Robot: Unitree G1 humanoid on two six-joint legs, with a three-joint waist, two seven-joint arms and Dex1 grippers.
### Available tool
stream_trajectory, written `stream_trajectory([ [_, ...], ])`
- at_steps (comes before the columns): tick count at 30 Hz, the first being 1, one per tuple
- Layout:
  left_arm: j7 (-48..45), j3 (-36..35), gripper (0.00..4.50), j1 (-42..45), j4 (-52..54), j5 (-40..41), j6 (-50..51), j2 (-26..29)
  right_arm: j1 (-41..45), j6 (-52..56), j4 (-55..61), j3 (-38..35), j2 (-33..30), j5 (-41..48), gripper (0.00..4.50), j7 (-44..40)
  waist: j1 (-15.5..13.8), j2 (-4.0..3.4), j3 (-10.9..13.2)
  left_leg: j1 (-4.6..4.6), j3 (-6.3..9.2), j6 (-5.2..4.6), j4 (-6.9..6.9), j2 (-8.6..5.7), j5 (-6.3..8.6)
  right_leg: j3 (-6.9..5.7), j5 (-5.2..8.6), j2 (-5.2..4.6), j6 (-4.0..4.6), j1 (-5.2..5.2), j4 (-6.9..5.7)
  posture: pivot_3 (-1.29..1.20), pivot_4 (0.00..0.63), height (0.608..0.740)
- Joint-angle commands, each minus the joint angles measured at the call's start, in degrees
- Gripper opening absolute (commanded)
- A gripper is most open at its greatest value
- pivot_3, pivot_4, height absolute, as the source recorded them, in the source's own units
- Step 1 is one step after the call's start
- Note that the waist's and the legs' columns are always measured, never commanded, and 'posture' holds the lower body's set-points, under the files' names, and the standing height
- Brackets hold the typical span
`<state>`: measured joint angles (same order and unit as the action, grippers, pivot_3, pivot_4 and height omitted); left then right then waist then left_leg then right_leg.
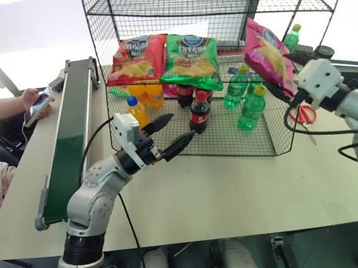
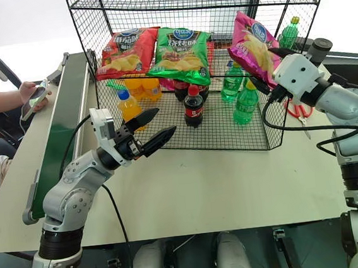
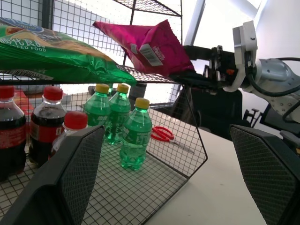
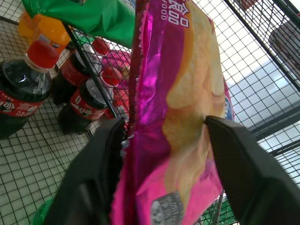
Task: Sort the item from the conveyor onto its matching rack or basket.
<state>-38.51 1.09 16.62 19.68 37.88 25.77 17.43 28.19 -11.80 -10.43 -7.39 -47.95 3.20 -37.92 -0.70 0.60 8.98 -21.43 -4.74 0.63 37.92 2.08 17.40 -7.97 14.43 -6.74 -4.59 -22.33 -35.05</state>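
The item, a magenta-pink crisp bag [image 1: 265, 55], stands tilted at the right end of the rack's [image 1: 230, 138] middle shelf, to the right of the green crisp bag [image 1: 191, 60]. My right gripper [image 1: 277, 70] is closing on its lower end, with one finger on each face of the bag [image 4: 178, 108]. My left gripper [image 1: 179, 126] hangs open and empty above the table, in front of the rack's bottom tier. The conveyor [image 1: 71, 132] runs along the left side, and its belt is bare.
A red crisp bag [image 1: 139, 58] lies left of the green one. Cola [image 1: 199, 113], orange [image 1: 137, 109] and green bottles [image 1: 249, 108] stand on the bottom tier. Red scissors [image 1: 304, 114] lie right of the rack. A person with a phone [image 1: 36, 103] sits beyond the conveyor.
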Motion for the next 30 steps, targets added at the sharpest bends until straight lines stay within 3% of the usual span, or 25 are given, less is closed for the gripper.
stream_trajectory([
  [1, -0.12, -0.20, 4.50, 0.46, 1.61, -0.25, -1.06, -0.01, 1.90, -3.17, -0.34, -0.81, 0.23, -1.78, 1.27, 2.27, 0.01, 0.00, 0.00, 0.00, 0.00, 0.00, 0.00, 0.00, 0.00, 0.00, 0.00, 0.00, 0.00, 0.00, -0.01, 0.00, 0.150, 0.740],
  [3, -0.06, -0.10, 4.50, 0.39, 1.68, -0.44, -1.10, -0.09, 2.94, -5.03, -1.37, -0.09, 0.00, -3.77, 0.29, 3.12, 0.07, 0.00, 0.00, 0.01, 0.00, 0.00, 0.00, 0.00, 0.00, 0.00, 0.00, 0.00, 0.00, -0.01, -0.02, 0.00, 0.150, 0.740],
  [4, -0.05, -0.05, 4.50, 0.34, 1.75, -0.48, -1.09, -0.11, 3.69, -6.83, -2.41, 0.66, -0.51, -5.94, 0.03, 3.97, 0.13, 0.00, 0.00, 0.01, 0.00, 0.00, 0.00, 0.00, 0.00, 0.00, 0.00, 0.00, 0.00, -0.01, -0.03, 0.00, 0.150, 0.740],
  [9, 0.10, 0.44, 4.50, -0.01, 2.44, -1.67, -1.44, 0.13, 7.85, -13.08, -9.50, 3.93, -1.74, -14.24, 0.03, 8.15, 0.12, 0.00, 0.00, 0.01, -0.01, 0.02, 0.01, -0.01, -0.01, 0.01, 0.00, 0.01, 0.00, -0.02, -0.04, 0.00, 0.150, 0.740],
  [16, 1.19, 1.17, 4.50, -0.27, 3.07, -4.71, -1.71, 0.46, 9.81, -18.76, -15.50, 5.94, -2.62, -18.22, 0.03, 10.97, 0.02, 0.00, 0.00, 0.00, -0.02, 0.03, 0.02, -0.03, -0.02, 0.01, 0.00, 0.00, 0.00, 0.00, -0.03, 0.00, 0.150, 0.740],
  [21, 1.51, 0.96, 4.50, -0.58, 2.59, -7.15, -2.34, 1.72, 8.04, -18.08, -13.48, 3.62, -3.74, -13.09, 1.76, 7.50, 0.03, 0.00, 0.00, 0.01, -0.02, 0.05, 0.03, -0.02, -0.03, 0.01, 0.00, 0.00, 0.00, 0.01, -0.03, 0.00, 0.150, 0.740],
  [22, 1.25, 0.63, 4.50, -0.62, 2.34, -6.98, -2.47, 1.68, 7.51, -17.75, -12.47, 3.28, -4.02, -11.82, 2.46, 6.60, 0.06, 0.00, 0.00, 0.01, -0.01, 0.05, 0.03, -0.02, -0.03, 0.00, 0.00, 0.00, 0.00, 0.02, -0.03, 0.00, 0.150, 0.740],
  [26, 1.18, -0.63, 4.50, -0.57, 0.99, -8.24, -2.94, 2.97, 2.69, -13.34, -3.81, 0.46, -3.54, 0.46, 4.32, -0.73, 0.01, 0.00, 0.00, 0.01, 0.00, 0.04, 0.03, 0.02, -0.03, 0.00, 0.00, 0.01, 0.00, 0.02, -0.03, 0.00, 0.150, 0.740],
  [30, -0.33, -2.14, 4.50, -0.76, -0.04, -7.60, -1.92, 5.67, -3.84, -2.24, 8.15, -3.50, -1.45, 16.28, 4.42, -5.63, -0.01, 0.00, 0.00, 0.02, 0.03, 0.03, 0.03, 0.05, -0.02, -0.03, 0.00, 0.01, 0.00, 0.04, -0.03, 0.00, 0.150, 0.740],
])
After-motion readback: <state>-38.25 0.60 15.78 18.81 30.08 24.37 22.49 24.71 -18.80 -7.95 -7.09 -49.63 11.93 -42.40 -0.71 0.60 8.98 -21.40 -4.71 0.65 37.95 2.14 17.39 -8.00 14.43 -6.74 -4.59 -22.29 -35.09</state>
